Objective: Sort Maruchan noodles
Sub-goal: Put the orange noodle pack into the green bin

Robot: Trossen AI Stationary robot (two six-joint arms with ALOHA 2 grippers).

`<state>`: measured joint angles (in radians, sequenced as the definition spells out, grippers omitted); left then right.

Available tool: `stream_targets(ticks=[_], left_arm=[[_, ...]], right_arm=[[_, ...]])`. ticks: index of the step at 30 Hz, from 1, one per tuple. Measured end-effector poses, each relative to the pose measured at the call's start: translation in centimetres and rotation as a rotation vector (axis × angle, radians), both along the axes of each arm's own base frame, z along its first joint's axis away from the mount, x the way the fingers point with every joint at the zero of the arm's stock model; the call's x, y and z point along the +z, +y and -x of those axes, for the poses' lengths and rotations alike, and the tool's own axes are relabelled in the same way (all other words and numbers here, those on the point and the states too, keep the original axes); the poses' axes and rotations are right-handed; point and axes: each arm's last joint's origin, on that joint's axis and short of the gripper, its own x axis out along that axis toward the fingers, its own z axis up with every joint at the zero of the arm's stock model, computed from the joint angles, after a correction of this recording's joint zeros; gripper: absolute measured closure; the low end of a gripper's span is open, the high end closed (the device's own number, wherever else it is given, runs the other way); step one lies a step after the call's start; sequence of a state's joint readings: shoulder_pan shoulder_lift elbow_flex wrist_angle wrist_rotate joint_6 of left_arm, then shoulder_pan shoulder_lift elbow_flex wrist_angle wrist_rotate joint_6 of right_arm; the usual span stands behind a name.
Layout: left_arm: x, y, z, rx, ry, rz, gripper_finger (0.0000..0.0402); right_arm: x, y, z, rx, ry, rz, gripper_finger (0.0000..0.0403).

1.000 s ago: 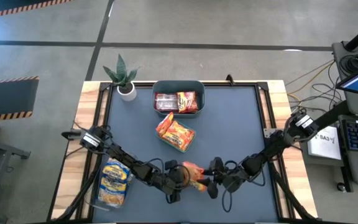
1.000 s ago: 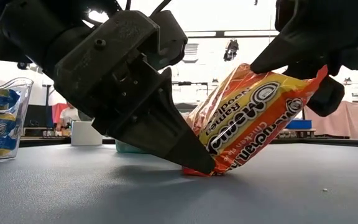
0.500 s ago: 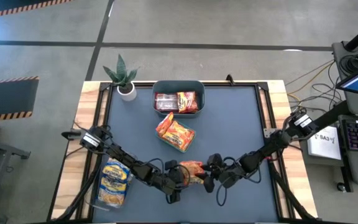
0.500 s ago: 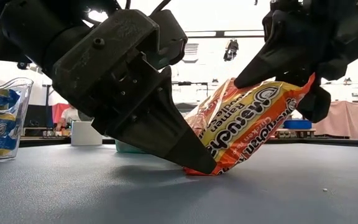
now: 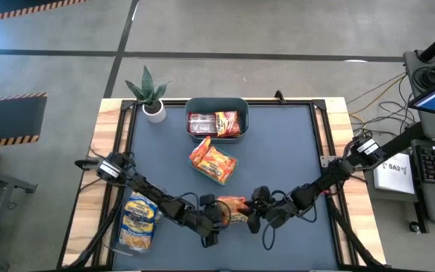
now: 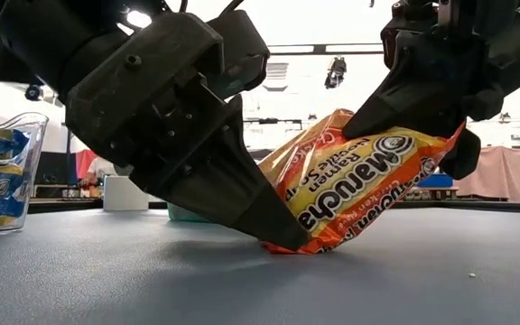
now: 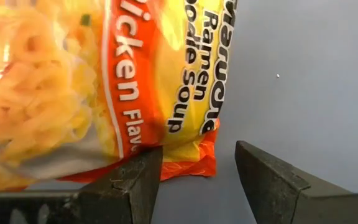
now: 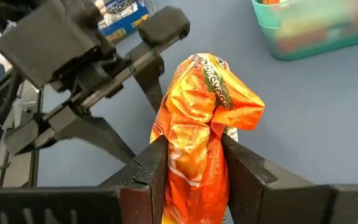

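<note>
The right gripper (image 8: 194, 165) is pinching an orange packet (image 6: 355, 185) between its fingers, one corner touching the table (image 6: 242, 289) near the front edge. The left gripper (image 7: 194, 165) is standing open, its jaws straddling that low corner without squeezing.

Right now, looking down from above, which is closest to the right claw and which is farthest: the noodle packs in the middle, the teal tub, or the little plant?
From the right gripper, in the high view:
1. Orange noodle packets, mid-table.
2. Grey-teal tub, at the table's far edge.
3. Potted plant, far left corner.
</note>
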<state>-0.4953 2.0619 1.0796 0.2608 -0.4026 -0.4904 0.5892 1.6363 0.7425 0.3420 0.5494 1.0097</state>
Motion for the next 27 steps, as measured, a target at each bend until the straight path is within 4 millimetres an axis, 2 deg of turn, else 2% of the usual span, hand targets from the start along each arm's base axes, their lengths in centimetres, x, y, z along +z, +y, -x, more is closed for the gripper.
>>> stream_targets(ticks=[13,21,24,27], left_arm=[[3.6,0.3,1.8,-0.030,0.073,-0.098,0.0212],[8.2,-0.8,4.2,-0.186,0.037,-0.163,0.0212],[10.0,-0.5,4.2,-0.184,-0.044,-0.152,0.0212],[10.7,0.3,3.8,-0.180,-0.070,-0.174,0.0208]], right_arm=[[1.1,0.0,0.2,0.106,-0.004,0.123,0.0296],[0.9,0.0,0.4,0.166,0.025,0.194,0.0297],[1.0,0.0,0.4,0.175,0.024,0.212,0.0297],[1.0,0.1,0.4,0.183,0.022,0.223,0.0297]])
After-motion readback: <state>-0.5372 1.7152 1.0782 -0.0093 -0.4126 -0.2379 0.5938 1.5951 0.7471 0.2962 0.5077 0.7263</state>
